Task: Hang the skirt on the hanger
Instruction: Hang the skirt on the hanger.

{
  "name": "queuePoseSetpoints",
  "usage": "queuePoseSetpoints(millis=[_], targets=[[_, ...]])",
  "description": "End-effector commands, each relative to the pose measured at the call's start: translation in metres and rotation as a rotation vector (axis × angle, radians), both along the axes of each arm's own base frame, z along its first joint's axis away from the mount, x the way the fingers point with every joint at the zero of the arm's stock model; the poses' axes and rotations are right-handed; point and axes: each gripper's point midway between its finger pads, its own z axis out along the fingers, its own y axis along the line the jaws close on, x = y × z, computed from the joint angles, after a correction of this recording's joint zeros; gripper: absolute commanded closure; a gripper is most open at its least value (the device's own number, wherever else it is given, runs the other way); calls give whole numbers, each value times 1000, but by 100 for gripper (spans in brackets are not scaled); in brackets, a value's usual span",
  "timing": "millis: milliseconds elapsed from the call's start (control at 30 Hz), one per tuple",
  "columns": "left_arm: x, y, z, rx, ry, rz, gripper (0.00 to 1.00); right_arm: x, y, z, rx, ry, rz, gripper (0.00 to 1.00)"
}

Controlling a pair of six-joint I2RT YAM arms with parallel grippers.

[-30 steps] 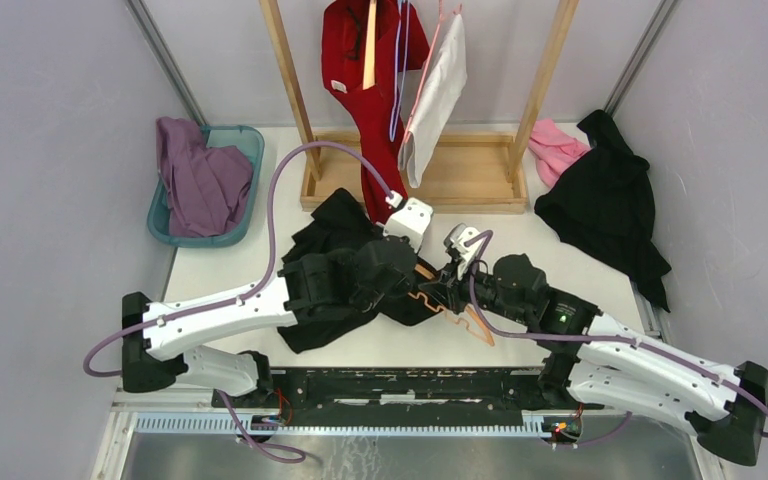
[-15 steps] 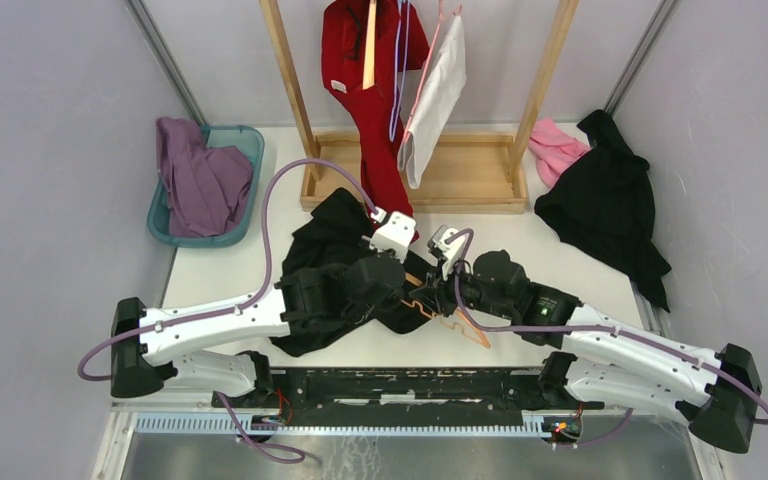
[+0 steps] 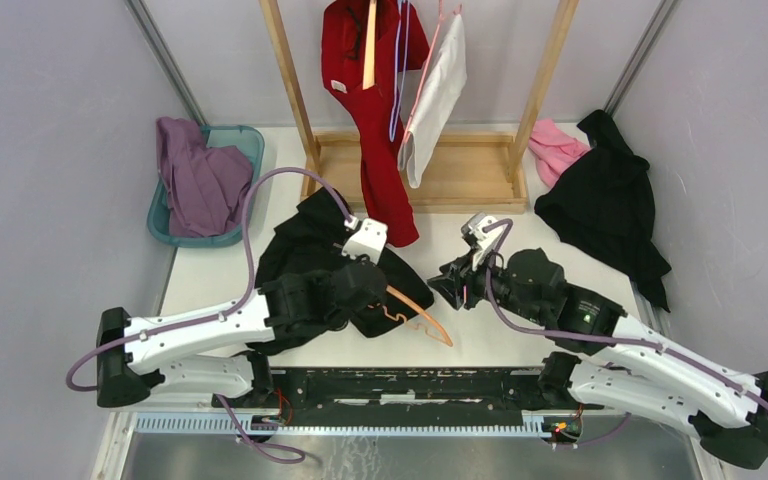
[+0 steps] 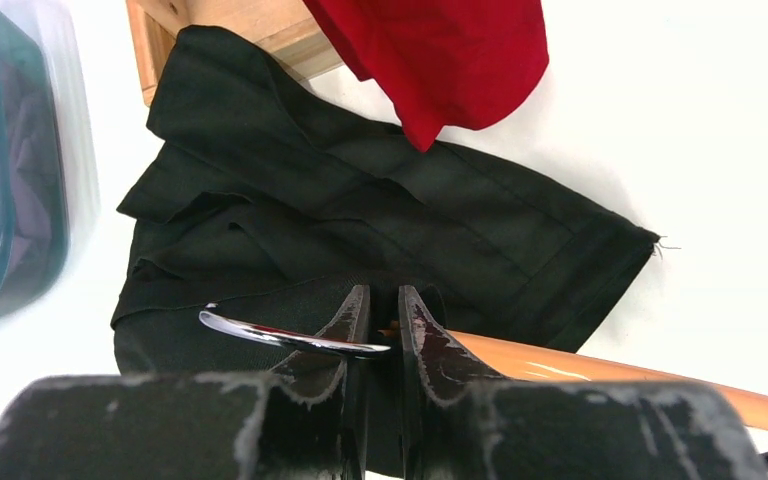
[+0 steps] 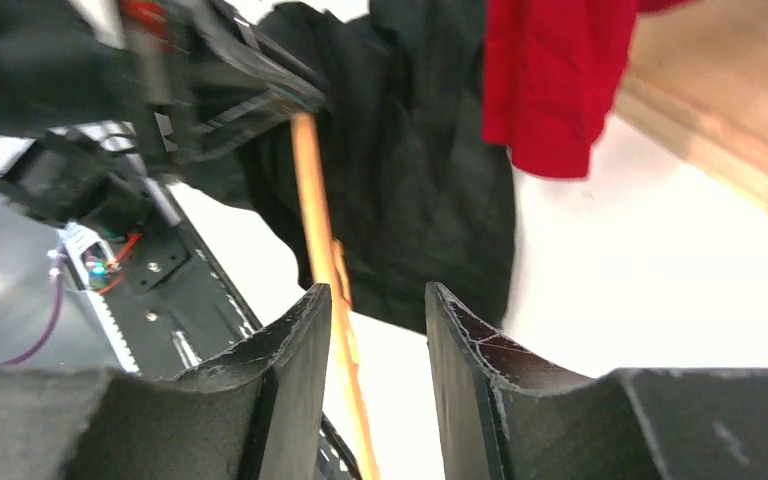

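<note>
The black skirt (image 3: 300, 250) lies crumpled on the white table left of centre. The wooden hanger (image 3: 422, 318) has one orange arm sticking out from the skirt's edge toward the near right. Its other arm is hidden by fabric and my left arm. My left gripper (image 4: 382, 292) is shut on the hanger's neck, with the chrome hook (image 4: 280, 335) curving left of the fingers and the skirt (image 4: 360, 200) spread just beyond. My right gripper (image 3: 444, 286) hovers right of the hanger, apart from it. In the right wrist view it (image 5: 375, 290) stands open and holds nothing, the hanger (image 5: 312, 200) showing beyond it.
A teal basket (image 3: 250, 135) with purple cloth sits at the back left. The wooden rack (image 3: 460, 180) at the back holds a red garment (image 3: 370, 90) and a white one (image 3: 438, 95). A black garment (image 3: 605, 200) and pink cloth (image 3: 555, 145) lie at the right.
The right gripper has opened, let go of the hanger and drawn back to the right. The left arm has pulled the hanger and skirt to the left.
</note>
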Motion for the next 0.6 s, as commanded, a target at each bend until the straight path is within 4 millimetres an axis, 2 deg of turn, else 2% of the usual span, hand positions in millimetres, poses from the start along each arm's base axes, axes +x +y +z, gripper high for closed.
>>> queuePoseSetpoints(millis=[0, 133, 233, 467, 567], targets=[[3, 11, 25, -121, -55, 68, 97, 13, -21, -46, -158, 125, -159, 55], [2, 15, 32, -144, -65, 66, 97, 13, -22, -92, -191, 228, -196, 56], [1, 16, 34, -152, -65, 62, 97, 16, -28, -116, -169, 298, -233, 56], [1, 17, 37, -164, -69, 61, 97, 19, -17, -163, -55, 455, -170, 56], [0, 17, 38, -168, -70, 60, 97, 20, -2, -169, -24, 462, -114, 56]])
